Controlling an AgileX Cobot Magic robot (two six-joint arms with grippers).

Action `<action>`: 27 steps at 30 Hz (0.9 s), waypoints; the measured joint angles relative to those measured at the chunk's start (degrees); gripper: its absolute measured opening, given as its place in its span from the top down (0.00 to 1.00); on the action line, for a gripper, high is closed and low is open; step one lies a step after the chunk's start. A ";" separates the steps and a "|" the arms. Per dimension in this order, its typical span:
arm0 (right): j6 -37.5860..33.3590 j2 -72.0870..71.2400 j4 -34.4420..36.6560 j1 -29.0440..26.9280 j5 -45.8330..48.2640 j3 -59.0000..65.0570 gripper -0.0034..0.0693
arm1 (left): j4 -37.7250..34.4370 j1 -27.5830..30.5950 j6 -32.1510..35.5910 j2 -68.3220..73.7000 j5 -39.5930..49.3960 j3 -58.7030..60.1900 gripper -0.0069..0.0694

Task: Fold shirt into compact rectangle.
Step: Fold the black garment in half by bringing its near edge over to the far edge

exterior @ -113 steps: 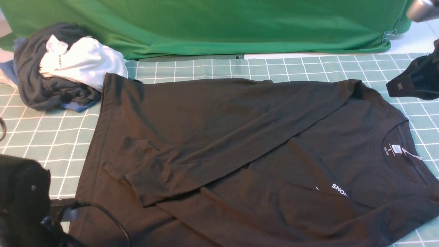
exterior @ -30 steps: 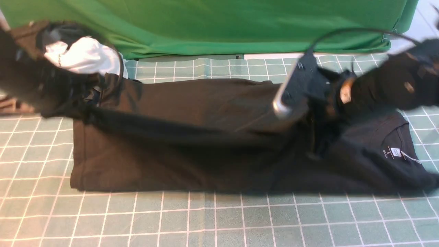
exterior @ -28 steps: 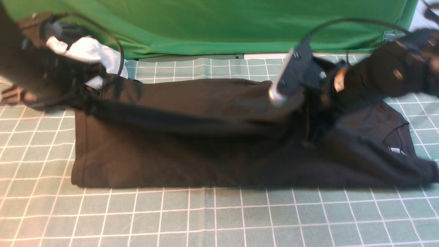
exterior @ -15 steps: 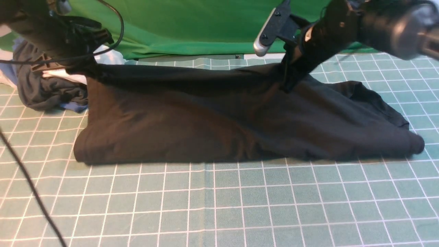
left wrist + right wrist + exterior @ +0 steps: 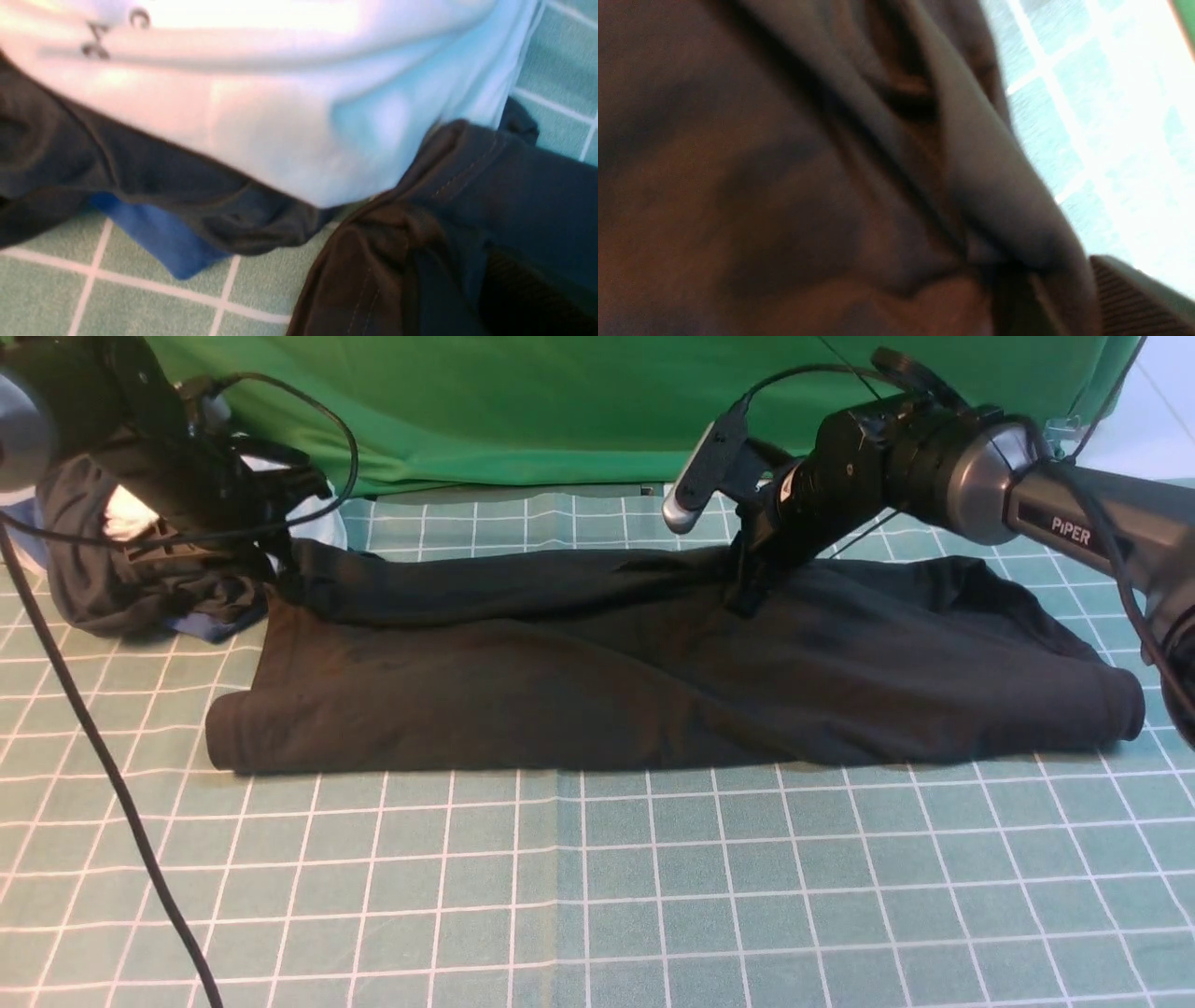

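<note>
Across the table (image 5: 597,896), the shirt (image 5: 653,681) lies doubled into a long band; left pincer (image 5: 271,546) and right pincer (image 5: 747,583) meet its far edge, whether spread or pinching I cannot tell; lengthwise fold looks laid; next, release and fold crosswise.

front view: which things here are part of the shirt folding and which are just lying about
Job:
- large black long-sleeved shirt

Lying about:
- white garment with dark lettering
- crumpled dark grey garment
- blue cloth
- green backdrop cloth
</note>
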 joint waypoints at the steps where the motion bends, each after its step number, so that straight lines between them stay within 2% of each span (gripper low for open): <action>1: 0.13 0.00 0.00 -0.03 -0.44 -0.12 0.58 | 0.07 0.00 0.00 0.00 0.07 -0.82 0.58; 5: 1.12 -1.75 0.00 -0.07 0.94 -0.12 0.52 | 1.31 0.00 0.00 0.00 5.17 -5.15 0.43; 9: 2.71 -5.71 0.00 -0.07 5.96 -0.16 0.52 | 1.59 0.00 0.46 0.00 12.91 -11.49 0.41; 11: 4.25 -8.03 -0.11 -0.09 8.96 -0.16 0.52 | 0.51 -0.28 3.11 0.00 16.94 -13.82 0.47; 14: 6.85 -11.49 -0.22 -0.35 13.29 -0.16 0.58 | -1.26 -2.26 7.73 -0.25 21.07 -15.16 0.64; 17: 9.49 -14.96 -0.23 -0.73 16.27 -0.16 0.82 | -1.56 -7.27 11.14 0.26 22.42 -15.21 0.83; 18: 10.24 -15.83 -0.23 -0.88 16.84 -0.16 0.88 | -1.80 -9.63 11.80 0.89 22.56 -15.21 0.87; 21: 11.13 -17.44 -0.23 -1.53 17.80 -0.16 0.93 | -2.67 -14.95 12.35 3.17 21.91 -15.21 0.90; 27: 11.90 -18.11 -0.30 -1.99 20.93 -0.16 0.95 | -2.78 -21.14 12.86 9.77 15.20 -15.21 0.90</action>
